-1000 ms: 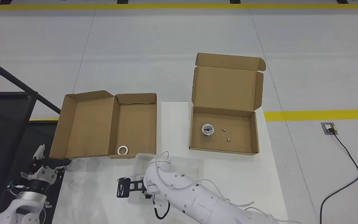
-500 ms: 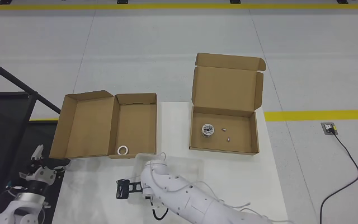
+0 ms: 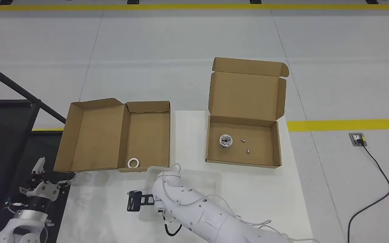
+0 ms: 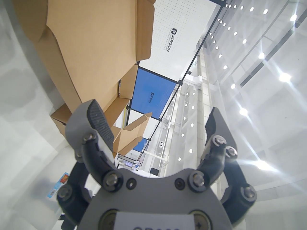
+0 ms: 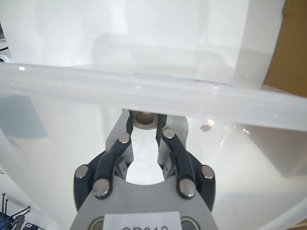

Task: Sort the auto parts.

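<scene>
White table [image 3: 295, 194], grey floor [image 3: 152, 54] | my right gripper [image 5: 144, 124] pinches small metal bushing [image 5: 144, 118], lower centre, under rim of translucent plastic bin [image 5: 153, 89] | left gripper [image 4: 154, 111] wide, empty | risk: rim could knock bushing loose.

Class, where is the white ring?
Top view: the white ring lies in the left cardboard box, by its near wall, close to the clear bin.

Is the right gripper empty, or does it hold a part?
It holds one: the right gripper is shut on a metal bushing, half hidden by the bin's rim.
</scene>
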{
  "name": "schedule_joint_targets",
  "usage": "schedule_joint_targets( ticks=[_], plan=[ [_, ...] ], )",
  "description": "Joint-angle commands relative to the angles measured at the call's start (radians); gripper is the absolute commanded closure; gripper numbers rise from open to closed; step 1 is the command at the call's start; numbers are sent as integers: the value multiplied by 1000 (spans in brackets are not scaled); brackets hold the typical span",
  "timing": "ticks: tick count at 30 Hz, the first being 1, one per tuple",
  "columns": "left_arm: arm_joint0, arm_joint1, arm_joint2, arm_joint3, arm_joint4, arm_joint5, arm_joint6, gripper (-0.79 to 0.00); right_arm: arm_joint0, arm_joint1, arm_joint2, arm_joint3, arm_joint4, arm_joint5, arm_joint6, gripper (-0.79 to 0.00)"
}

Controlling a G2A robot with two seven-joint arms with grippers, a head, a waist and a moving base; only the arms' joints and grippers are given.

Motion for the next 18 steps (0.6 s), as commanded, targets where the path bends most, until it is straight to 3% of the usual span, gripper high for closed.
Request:
schedule_joint_targets(
  ticks=[1, 8, 13, 18],
  plan=[
    [-1, 0, 0, 1, 1, 0, 2, -785, 3, -1, 3, -2, -9, 2, -13, 0],
    [-6, 2, 2, 6, 4, 5, 2, -785, 7, 22, 30, -42, -43, -10, -66, 0],
    [-12, 3, 5, 15, 14, 9, 4, -785, -22, 71, 69, -132, -81, -24, -79, 0],
    [-17, 4, 10, 12, 17, 13, 2, -785, -96, 135, 123, -300, -130, -11, -8, 0]
  ],
)
